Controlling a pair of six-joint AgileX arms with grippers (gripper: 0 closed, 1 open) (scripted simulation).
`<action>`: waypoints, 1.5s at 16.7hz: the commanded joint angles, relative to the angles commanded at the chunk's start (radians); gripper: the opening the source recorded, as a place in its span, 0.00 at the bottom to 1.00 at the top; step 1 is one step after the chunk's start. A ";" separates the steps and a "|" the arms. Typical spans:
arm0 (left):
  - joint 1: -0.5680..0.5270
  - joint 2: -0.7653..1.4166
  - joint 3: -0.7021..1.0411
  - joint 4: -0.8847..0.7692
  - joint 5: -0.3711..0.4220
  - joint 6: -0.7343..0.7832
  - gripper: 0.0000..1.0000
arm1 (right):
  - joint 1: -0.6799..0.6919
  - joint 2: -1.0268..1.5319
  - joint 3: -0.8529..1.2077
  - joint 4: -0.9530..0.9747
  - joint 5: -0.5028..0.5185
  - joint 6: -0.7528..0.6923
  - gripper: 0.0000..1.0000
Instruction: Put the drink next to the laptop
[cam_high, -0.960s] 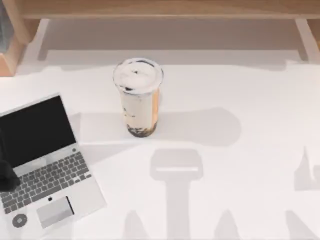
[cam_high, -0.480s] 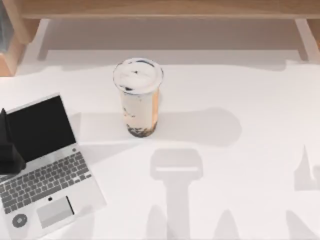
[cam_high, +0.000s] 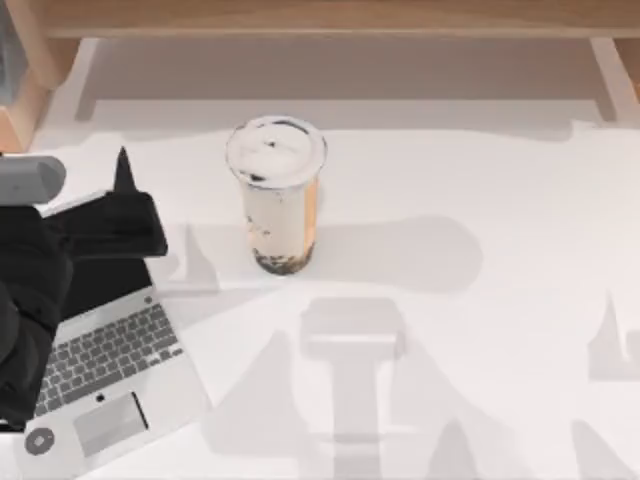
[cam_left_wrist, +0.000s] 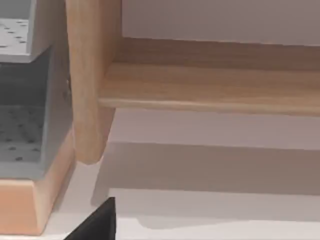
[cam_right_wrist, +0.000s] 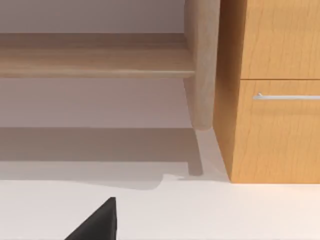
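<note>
A: Where is the drink (cam_high: 276, 195)?

B: Upright on the worktop (cam_high: 480, 330), toward the far edge and a little left of centre. Nothing grips it. The laptop (cam_high: 110, 375) lies open at the near left corner, and the cup is near it but clearly apart.

A: And the arms?

B: The left hand (cam_high: 122, 212) hangs over the laptop's screen, between the left edge and the cup. Whether its fingers are spread or pressed together cannot be told from these views. A dark tip in the right wrist view is all there is of the right hand, state unclear.

A: What could go wrong?

B: The cup is tall and narrow under a lidded top, so a sideways nudge high up would probably tip it. The arm also sits low over the screen; dropping there would strike the laptop. An off-centre grip could let the smooth plastic slip.

A: Room to move?

B: Bare worktop lies between cup and laptop, and more of it right of the cup. The wooden shelf (cam_left_wrist: 210, 85) runs along the far edge, so approaching from behind looks cramped.
</note>
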 joint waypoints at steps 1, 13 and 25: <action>-0.049 0.109 0.024 0.069 -0.046 -0.006 1.00 | 0.000 0.000 0.000 0.000 0.000 0.000 1.00; -0.466 0.998 0.236 0.663 -0.440 -0.059 1.00 | 0.000 0.000 0.000 0.000 0.000 0.000 1.00; -0.407 1.075 0.330 0.661 -0.380 -0.045 1.00 | 0.000 0.000 0.000 0.000 0.000 0.000 1.00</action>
